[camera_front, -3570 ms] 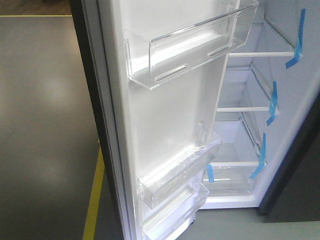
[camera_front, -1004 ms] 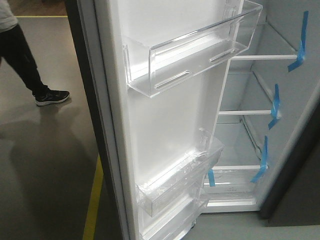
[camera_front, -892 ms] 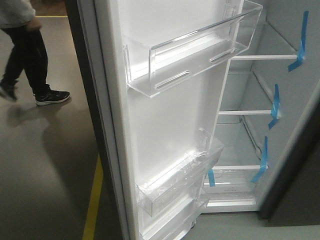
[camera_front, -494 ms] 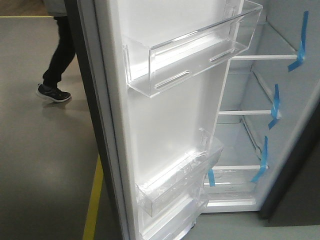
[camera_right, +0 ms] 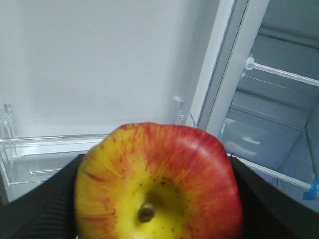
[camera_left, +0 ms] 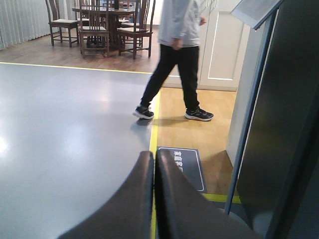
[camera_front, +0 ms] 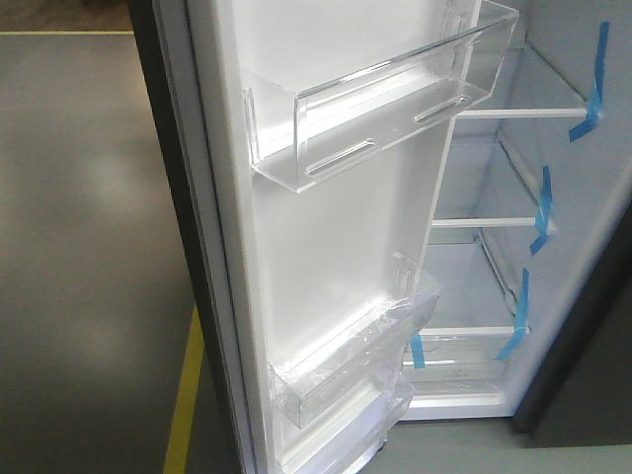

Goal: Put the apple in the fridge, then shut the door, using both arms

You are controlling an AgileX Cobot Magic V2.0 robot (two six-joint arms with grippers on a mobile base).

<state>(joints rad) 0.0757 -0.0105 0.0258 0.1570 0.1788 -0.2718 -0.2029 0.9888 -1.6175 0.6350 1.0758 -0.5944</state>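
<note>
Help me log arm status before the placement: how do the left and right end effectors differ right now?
The left end effector is shut with nothing between its fingers; the right end effector grips the apple. The left one looks out over the floor beside the dark outer face of the door; the right one faces the door's white inner side, with a clear bin, and the open fridge. Both have dark fingers.
</note>
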